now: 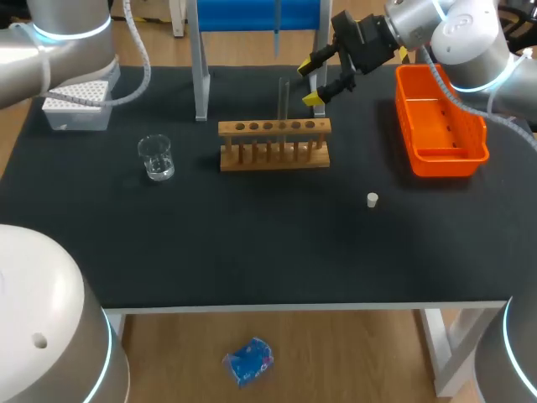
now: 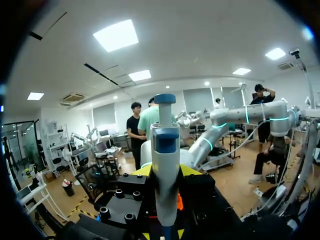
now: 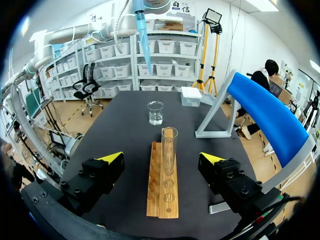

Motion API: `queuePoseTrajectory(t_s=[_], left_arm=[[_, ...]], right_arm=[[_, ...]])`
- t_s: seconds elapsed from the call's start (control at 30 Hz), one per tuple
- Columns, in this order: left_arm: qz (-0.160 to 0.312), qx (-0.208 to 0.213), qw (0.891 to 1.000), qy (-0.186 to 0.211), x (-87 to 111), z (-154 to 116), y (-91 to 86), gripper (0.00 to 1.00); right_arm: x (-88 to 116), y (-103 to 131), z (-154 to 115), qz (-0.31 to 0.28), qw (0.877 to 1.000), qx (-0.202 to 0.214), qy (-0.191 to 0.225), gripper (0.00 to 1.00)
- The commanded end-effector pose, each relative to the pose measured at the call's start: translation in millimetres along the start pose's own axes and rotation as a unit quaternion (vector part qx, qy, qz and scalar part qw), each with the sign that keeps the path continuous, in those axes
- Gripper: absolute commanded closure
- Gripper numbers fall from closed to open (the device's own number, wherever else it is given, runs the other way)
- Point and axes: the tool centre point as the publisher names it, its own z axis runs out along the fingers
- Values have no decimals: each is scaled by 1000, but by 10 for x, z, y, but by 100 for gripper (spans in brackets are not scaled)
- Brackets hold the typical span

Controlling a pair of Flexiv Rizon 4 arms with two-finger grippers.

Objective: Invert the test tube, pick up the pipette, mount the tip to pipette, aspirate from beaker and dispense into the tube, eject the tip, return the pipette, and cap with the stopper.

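Head view: the wooden rack [image 1: 273, 144] sits just toward 12 o'clock from the centre of the table [image 1: 252, 252]. The test tube [image 1: 284, 99] stands upright in it. The right gripper [image 1: 315, 81] hangs at the rack's 1 o'clock, spread wide and touching nothing. The beaker [image 1: 156, 157] is at the rack's 9 o'clock and the tip box [image 1: 77, 105] at its 10 o'clock, near the table's edge. The stopper [image 1: 372, 200] lies alone at 4 o'clock, and the orange bin [image 1: 440, 126] is at 3 o'clock. The blue stand [image 1: 256, 15] rises at 12 o'clock. The left arm comes in from the 10 o'clock corner, with its pincer out of sight here.

Left wrist view: the left gripper [image 2: 167, 172] pinches the pipette [image 2: 165, 145]. The pipette's white body and blue plunger cap stand between the yellow tips. The table is hidden.

Right wrist view: the right pincer's fingers [image 3: 107, 164] stand far apart. The test tube is dead ahead at 12 o'clock, level with the gap, and neither finger touches it. The beaker is farther along the same line. The tip box sits near 1 o'clock and the blue stand at 2 o'clock. The pipette hangs above the beaker, its slim blue end pointing down.
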Motion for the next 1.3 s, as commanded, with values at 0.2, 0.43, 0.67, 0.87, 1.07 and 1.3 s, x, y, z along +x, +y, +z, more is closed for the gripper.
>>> queuePoseTrajectory(t_s=[0.2,0.43,0.67,0.87,1.07,1.3], left_arm=[[-8,-7,1000,4,-22,-7,25,100],[-33,3,999,9,-148,54,146,100],[-59,9,998,20,-314,131,251,100],[-76,12,997,16,-439,122,355,100],[-84,12,996,11,-513,99,401,100],[-96,16,995,11,-561,105,500,100]], right_arm=[[-11,-2,-6,0,1000,0,2,0],[-11,-2,-6,0,1000,0,2,0],[-11,-2,-6,0,1000,0,2,0],[-11,-2,-6,0,1000,0,2,0],[-11,-2,-6,0,1000,0,2,0],[-11,-2,-6,0,1000,0,2,0]])
